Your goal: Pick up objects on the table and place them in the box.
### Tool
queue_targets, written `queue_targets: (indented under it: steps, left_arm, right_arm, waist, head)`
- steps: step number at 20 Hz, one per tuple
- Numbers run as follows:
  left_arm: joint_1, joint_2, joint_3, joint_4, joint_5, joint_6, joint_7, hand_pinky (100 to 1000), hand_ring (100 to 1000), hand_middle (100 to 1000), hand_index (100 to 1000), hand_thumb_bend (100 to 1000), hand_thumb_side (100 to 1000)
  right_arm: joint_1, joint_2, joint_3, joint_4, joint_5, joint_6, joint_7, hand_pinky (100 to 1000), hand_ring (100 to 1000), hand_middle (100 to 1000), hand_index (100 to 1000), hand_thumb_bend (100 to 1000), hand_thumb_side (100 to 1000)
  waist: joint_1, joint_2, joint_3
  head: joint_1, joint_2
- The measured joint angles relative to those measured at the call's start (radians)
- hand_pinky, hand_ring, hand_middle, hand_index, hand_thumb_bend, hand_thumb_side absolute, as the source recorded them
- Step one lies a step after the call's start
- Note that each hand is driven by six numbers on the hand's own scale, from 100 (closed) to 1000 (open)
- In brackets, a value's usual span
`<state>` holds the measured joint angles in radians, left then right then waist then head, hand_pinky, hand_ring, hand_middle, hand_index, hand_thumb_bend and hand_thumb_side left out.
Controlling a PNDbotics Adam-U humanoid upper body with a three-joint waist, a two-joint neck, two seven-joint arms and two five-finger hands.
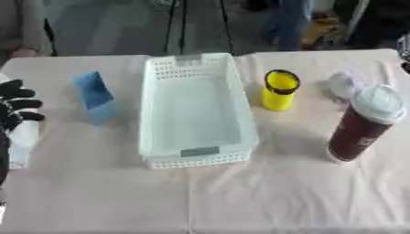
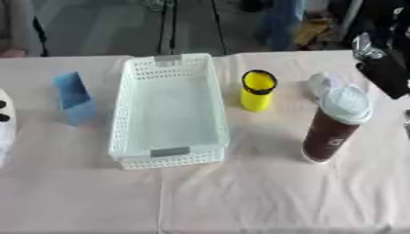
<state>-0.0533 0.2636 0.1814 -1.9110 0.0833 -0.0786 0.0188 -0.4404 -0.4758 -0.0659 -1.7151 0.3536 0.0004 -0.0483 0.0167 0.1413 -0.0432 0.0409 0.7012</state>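
left hand (image 1: pixel 16 106) edge-cut, pale object (image 1: pixel 339 84) perhaps blurred

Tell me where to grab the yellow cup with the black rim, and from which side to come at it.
Grip the yellow cup around its body, below the black rim. It stands upright, so a side wrap suits it. Come from the robot's right: the white basket stands close on its left, while the table is bare between it and the maroon cup. The right hand looks nearest.

white box (image 1: pixel 197 68) mid-table, left hand (image 1: pixel 16 105) beside blue object (image 1: pixel 94 91).
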Motion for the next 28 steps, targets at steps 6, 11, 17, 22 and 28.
queue_targets:
  steps: [6, 11, 17, 22, 28]
  left_arm:
    - [0.001, 0.000, 0.000, 0.000, 0.000, 0.001, -0.001, 575, 645, 641, 795, 238, 963]
    - [0.001, 0.000, 0.000, 0.000, 0.000, 0.002, -0.003, 576, 645, 642, 796, 239, 964]
    - [0.001, 0.000, 0.000, 0.003, 0.000, 0.002, -0.007, 578, 645, 643, 798, 239, 964]
    - [0.002, 0.000, -0.001, 0.005, -0.001, 0.003, -0.010, 579, 645, 644, 799, 239, 964]
    - [0.002, 0.000, -0.001, 0.005, -0.002, 0.004, -0.013, 580, 644, 644, 799, 240, 965]
  right_arm:
    - [-0.005, -0.006, 0.000, 0.034, 0.045, -0.009, 0.057, 665, 785, 826, 941, 100, 623]
    - [-0.008, -0.015, -0.008, 0.047, 0.127, -0.031, 0.210, 716, 819, 863, 946, 100, 604]
    - [-0.018, -0.024, -0.026, 0.052, 0.215, -0.048, 0.355, 739, 830, 874, 941, 105, 607]
    - [-0.025, -0.035, -0.026, 0.052, 0.257, -0.059, 0.416, 759, 841, 880, 939, 114, 618]
    - [-0.026, -0.051, -0.026, 0.060, 0.279, -0.071, 0.467, 794, 865, 891, 945, 113, 662]
  waist:
    - [0.001, -0.006, 0.000]
    - [0.001, -0.007, 0.000]
    - [0.000, -0.009, -0.001]
    - [0.000, -0.009, 0.000]
    - [-0.001, -0.010, 0.000]
  head:
    - [0.000, 0.000]
    - [0.000, 0.000]
    - [0.000, 0.000]
    - [-0.002, 0.000]
    - [-0.003, 0.000]
